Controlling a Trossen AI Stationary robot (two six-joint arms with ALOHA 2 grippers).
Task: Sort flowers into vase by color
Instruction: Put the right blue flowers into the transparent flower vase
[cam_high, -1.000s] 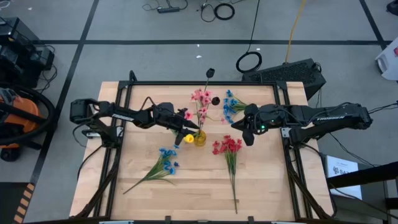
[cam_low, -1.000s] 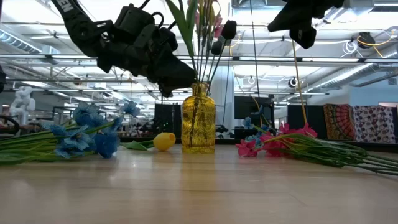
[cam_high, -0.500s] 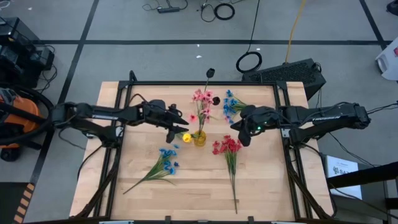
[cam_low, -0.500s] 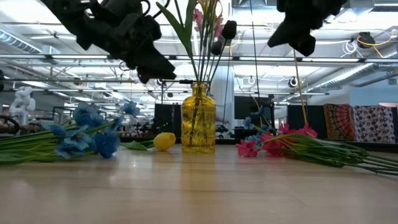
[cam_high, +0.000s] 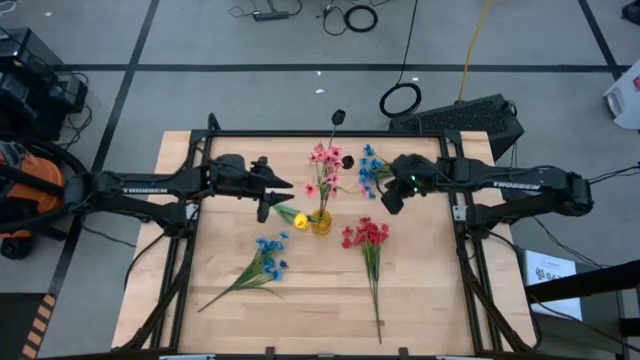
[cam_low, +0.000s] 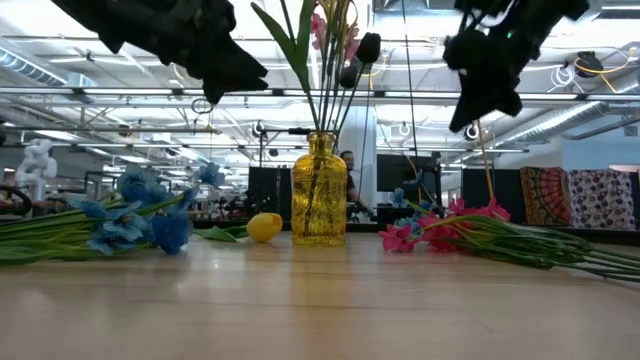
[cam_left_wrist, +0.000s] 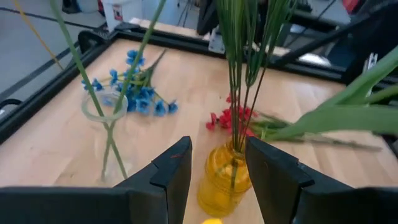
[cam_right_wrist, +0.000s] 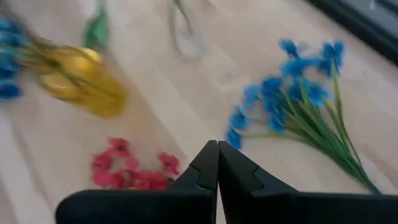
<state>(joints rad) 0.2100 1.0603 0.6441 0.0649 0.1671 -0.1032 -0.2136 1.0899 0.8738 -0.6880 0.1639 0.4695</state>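
The yellow-amber vase (cam_high: 321, 223) stands mid-table with pink flowers (cam_high: 322, 165) upright in it, their stems down its neck (cam_low: 320, 140). A small yellow flower (cam_high: 300, 220) lies on the wood beside the vase's left side. One blue bunch (cam_high: 268, 255) lies near left, another (cam_high: 372, 170) far right, and a red spray (cam_high: 365, 236) lies right of the vase. My left gripper (cam_high: 276, 197) hangs open and empty, left of the vase and above it (cam_left_wrist: 217, 168). My right gripper (cam_high: 388, 205) is shut and empty, raised beside the far-right blue bunch (cam_right_wrist: 292, 93).
A dark metal frame (cam_high: 200, 150) runs along the table's edges. Bare wood (cam_high: 320, 300) lies between the blue bunch and the red spray's long stem (cam_high: 377, 300) toward the near edge. A dark bud on a stem (cam_high: 338, 118) reaches past the far edge.
My left gripper has drawn back from the vase toward the table's left edge and risen, staying open. My right gripper has swung toward the far edge, over the far-right blue bunch, sinking and tipping further downward, still shut. The flowers and vase have stayed put.
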